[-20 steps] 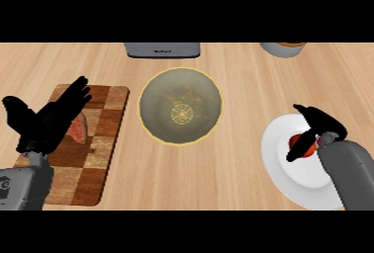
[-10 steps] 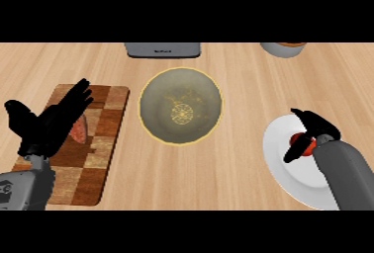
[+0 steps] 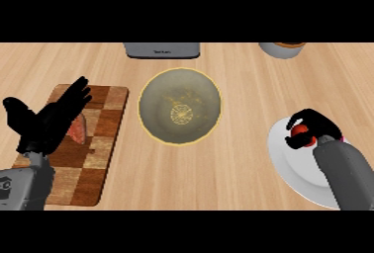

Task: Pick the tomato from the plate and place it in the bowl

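Right hand is curled round the tomato, red showing between the black fingers, over the white plate at the right side of the counter; hard to say whether the tomato is touching the plate or just above it. The bowl sits mid-counter, well apart to the left. Left hand rests wide, fingers up, over a chequered cutting board with a reddish piece on it. Grey appliance and a cup at the far edge
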`<state>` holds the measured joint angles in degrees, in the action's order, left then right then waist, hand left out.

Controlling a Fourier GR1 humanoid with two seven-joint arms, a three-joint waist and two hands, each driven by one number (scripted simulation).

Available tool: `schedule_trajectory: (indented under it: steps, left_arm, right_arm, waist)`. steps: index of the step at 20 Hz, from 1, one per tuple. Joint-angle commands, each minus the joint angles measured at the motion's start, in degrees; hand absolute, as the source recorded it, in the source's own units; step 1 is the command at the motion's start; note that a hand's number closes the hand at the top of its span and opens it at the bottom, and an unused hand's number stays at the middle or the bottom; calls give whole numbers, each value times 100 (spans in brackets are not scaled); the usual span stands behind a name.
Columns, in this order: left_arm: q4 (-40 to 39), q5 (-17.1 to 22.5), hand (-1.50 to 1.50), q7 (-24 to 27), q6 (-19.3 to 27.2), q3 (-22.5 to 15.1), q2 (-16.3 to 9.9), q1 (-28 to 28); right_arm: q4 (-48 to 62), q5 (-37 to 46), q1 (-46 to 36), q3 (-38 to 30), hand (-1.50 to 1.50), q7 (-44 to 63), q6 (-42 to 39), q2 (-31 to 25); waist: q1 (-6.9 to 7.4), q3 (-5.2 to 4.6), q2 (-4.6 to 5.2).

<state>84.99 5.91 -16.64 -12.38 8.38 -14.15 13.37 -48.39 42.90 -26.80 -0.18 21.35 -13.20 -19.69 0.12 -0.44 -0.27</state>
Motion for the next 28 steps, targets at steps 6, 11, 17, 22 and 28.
schedule_trajectory:
  steps: [6,11,17,22,28]
  left_arm:
    - [63,25,0,187,-184,173,-74,-240]
    - [98,-309,0,109,214,-195,366,-97]
    - [-54,-83,0,137,-50,76,75,-171]
    - [119,-160,0,165,8,23,145,-378]
    - [80,-69,0,-242,68,111,60,124]
  right_arm:
    - [-537,78,124,-10,150,-106,-264,-25]
    - [3,251,-67,-78,150,-639,223,80]
    - [-1151,656,450,1055,150,-2969,-258,-883]
    - [-2430,414,1016,902,150,-3367,-203,-1172]
    - [-4409,-30,1437,518,150,-2868,-1092,-1527]
  waist:
    - [-12,43,20]
    - [6,46,32]
    - [-42,45,20]
    - [-88,40,-10]
    - [-113,39,-1]
